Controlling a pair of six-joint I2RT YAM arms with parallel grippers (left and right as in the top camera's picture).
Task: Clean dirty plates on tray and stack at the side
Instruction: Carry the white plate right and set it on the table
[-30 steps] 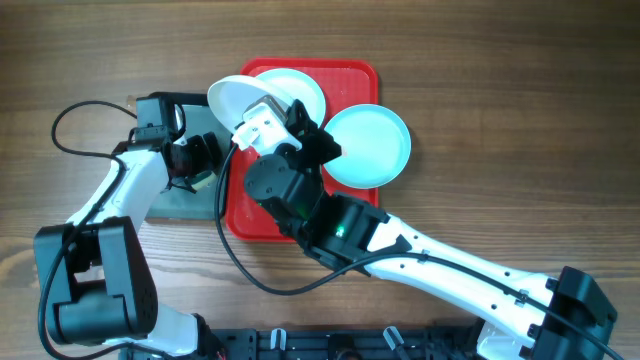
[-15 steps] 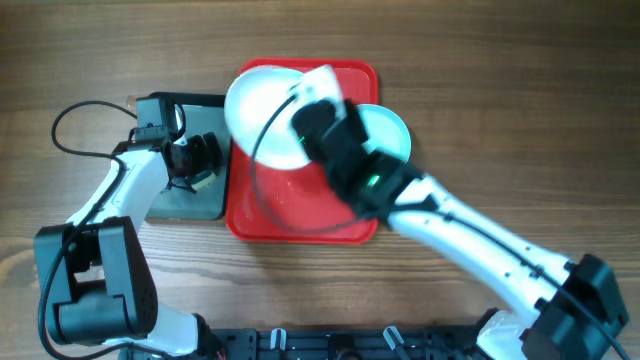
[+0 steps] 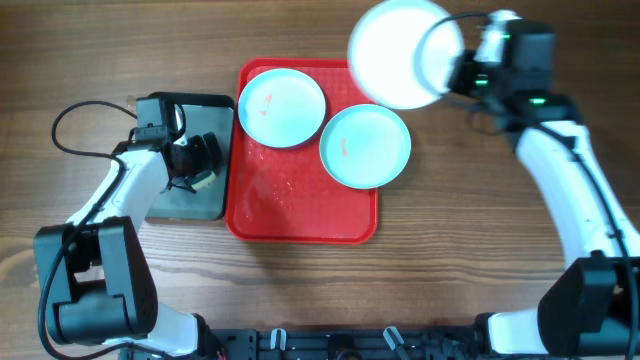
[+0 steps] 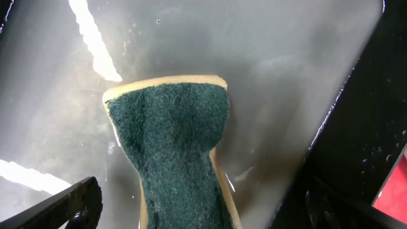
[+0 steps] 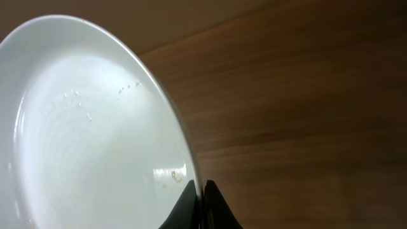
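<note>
My right gripper (image 3: 458,72) is shut on the rim of a white plate (image 3: 404,52), held up in the air past the tray's far right corner; in the right wrist view that plate (image 5: 89,127) fills the left side, its edge pinched between the fingertips (image 5: 200,202). Two plates lie on the red tray (image 3: 300,215): a white one with a reddish smear (image 3: 282,106) at the back left and a light teal one with a small red mark (image 3: 365,146) at the right. My left gripper (image 3: 200,160) stands open over a green sponge (image 4: 175,159), fingers either side of it.
The sponge lies in a grey, black-rimmed wet tray (image 3: 180,205) left of the red tray. Bare wooden table (image 3: 480,200) lies to the right of the red tray and under the lifted plate. A black cable (image 3: 80,115) loops at the far left.
The right arm has swung the white plate from over the tray's back left down and away to the far right, off the tray. The left arm has not moved.
</note>
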